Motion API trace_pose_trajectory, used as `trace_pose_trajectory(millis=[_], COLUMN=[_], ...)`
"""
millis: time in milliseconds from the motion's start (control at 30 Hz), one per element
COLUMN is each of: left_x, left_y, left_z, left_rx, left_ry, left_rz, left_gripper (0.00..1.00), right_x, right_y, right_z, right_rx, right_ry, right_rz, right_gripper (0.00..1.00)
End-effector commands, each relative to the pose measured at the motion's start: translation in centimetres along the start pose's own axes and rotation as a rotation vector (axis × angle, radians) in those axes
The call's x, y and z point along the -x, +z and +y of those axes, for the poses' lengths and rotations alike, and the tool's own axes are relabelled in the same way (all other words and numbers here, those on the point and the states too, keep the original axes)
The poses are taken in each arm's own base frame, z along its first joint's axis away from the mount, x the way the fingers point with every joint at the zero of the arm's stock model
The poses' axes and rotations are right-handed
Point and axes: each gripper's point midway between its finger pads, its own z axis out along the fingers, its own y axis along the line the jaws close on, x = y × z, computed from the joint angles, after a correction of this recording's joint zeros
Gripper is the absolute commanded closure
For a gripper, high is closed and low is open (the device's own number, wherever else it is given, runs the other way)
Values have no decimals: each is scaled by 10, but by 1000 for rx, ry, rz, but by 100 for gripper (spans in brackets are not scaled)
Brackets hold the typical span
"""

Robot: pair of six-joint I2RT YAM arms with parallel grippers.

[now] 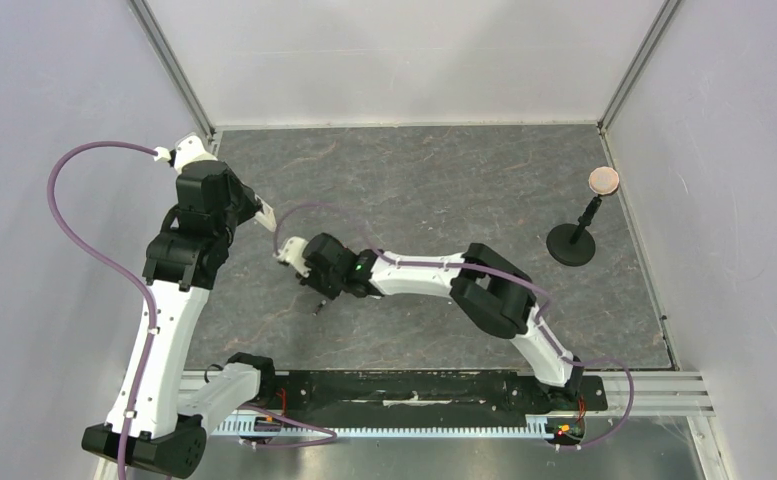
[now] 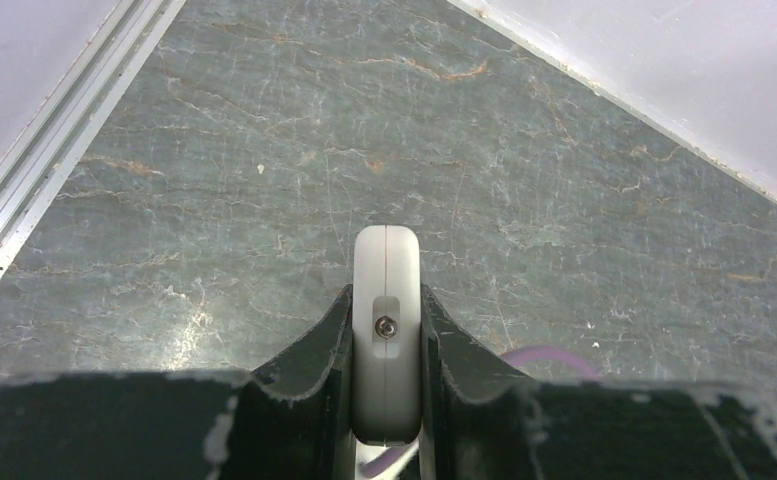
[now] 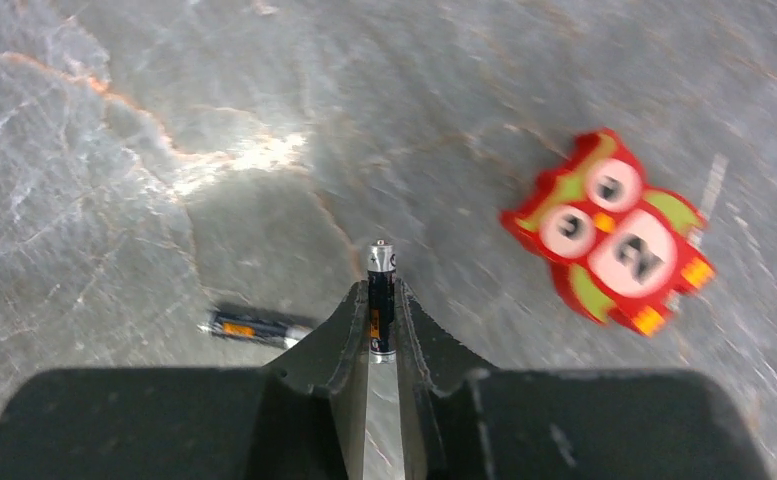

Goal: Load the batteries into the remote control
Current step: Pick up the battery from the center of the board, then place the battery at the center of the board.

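The left end effector (image 2: 386,300) clamped the remote control (image 2: 386,258) edge-on. The right end effector (image 3: 382,292) pinched a battery (image 3: 381,262), with a second battery (image 3: 254,326) to its left.

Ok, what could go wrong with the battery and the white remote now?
The small black cylindrical battery, pinched in the right gripper with its tip poking out, could slip or tilt. The slim white plastic remote control, clamped in the left gripper with one end sticking out, might twist when pushed. The second black battery lying loose on the grey table could roll if bumped.
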Motion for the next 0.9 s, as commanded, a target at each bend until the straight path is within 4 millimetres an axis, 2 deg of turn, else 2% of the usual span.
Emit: trace_pose_trajectory(millis=[0, 67, 167, 233, 300, 333, 433, 533, 633, 867], left_x=[15, 12, 6, -4, -12, -13, -16, -15, -15, -13], left_y=[-8, -8, -10, -15, -25, -32, -56, -78, -88, -99], left_z=[-10, -15, -36, -59, -89, -104, -140, -162, -173, -180], left_rx=[-55, -86, -217, -351, -532, -627, -897, -1099, -1201, -1300], left_ry=[-41, -40, -24, -25, -23, -25, -19, -4, 23, 63], left_rz=[-48, -41, -21, 21, 68, 79, 101, 102, 117, 95], left_gripper=[98, 98, 98, 98, 98, 98, 98, 98, 98, 98], right_x=[57, 48, 10, -23, -64, -78, -132, -169, -187, -197], right_y=[-51, -68, -97, -119, -141, -153, -177, -187, -191, -187], right_z=[-39, -54, -82, -103, -116, -125, -136, -136, -136, -138], right_rx=[-49, -79, -179, -295, -400, -460, -594, -631, -655, -657], right_ry=[198, 259, 371, 456, 530, 564, 671, 747, 767, 779], right_rz=[-183, -179, -125, -74, -16, -4, 75, 133, 171, 220], right_gripper=[84, 84, 84, 84, 84, 84, 84, 84, 84, 83])
